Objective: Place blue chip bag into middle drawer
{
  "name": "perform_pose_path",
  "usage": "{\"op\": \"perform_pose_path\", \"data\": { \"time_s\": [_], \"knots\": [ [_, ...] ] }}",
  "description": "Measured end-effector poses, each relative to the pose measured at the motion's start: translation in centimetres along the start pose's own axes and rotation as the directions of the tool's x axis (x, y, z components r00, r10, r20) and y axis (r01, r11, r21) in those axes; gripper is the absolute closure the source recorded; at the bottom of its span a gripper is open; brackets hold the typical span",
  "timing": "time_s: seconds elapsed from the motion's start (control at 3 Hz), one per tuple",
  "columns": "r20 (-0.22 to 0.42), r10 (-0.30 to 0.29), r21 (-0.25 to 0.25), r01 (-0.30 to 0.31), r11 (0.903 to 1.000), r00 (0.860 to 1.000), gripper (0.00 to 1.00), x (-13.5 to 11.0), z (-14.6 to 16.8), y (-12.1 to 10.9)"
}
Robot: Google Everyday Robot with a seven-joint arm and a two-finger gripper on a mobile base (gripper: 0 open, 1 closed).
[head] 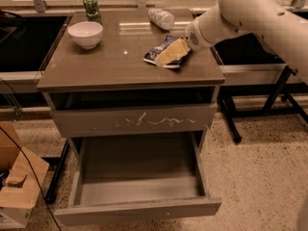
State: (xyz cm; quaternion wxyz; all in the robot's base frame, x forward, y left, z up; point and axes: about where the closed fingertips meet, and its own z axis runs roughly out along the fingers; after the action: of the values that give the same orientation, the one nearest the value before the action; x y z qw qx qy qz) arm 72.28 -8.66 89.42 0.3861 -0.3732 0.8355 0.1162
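Note:
The blue chip bag (154, 55) lies on the cabinet top (110, 66), right of centre near the right edge. My gripper (171, 54) comes in from the upper right on the white arm and hovers over the bag, covering its right part. The bag is still flat on the top. The middle drawer (139, 210) is pulled wide open below, its smooth front panel toward me and its inside bare.
A white bowl (85, 34) and a green can (90, 7) stand at the back left of the top, and a clear plastic bottle (161, 18) lies at the back. The scratched drawer front (134, 121) above is shut. A cardboard box (19, 186) sits on the floor at left.

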Motion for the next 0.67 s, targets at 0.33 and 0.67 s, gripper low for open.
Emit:
{"op": "perform_pose_path", "data": {
  "time_s": [0.33,0.67],
  "knots": [
    [0.036,0.051,0.016,-0.052,0.9985,0.998,0.0,-0.2,2.5,-2.4],
    [0.042,0.095,0.004,-0.095,0.9955,0.995,0.0,0.3,4.9,-3.8]
  ]
}}
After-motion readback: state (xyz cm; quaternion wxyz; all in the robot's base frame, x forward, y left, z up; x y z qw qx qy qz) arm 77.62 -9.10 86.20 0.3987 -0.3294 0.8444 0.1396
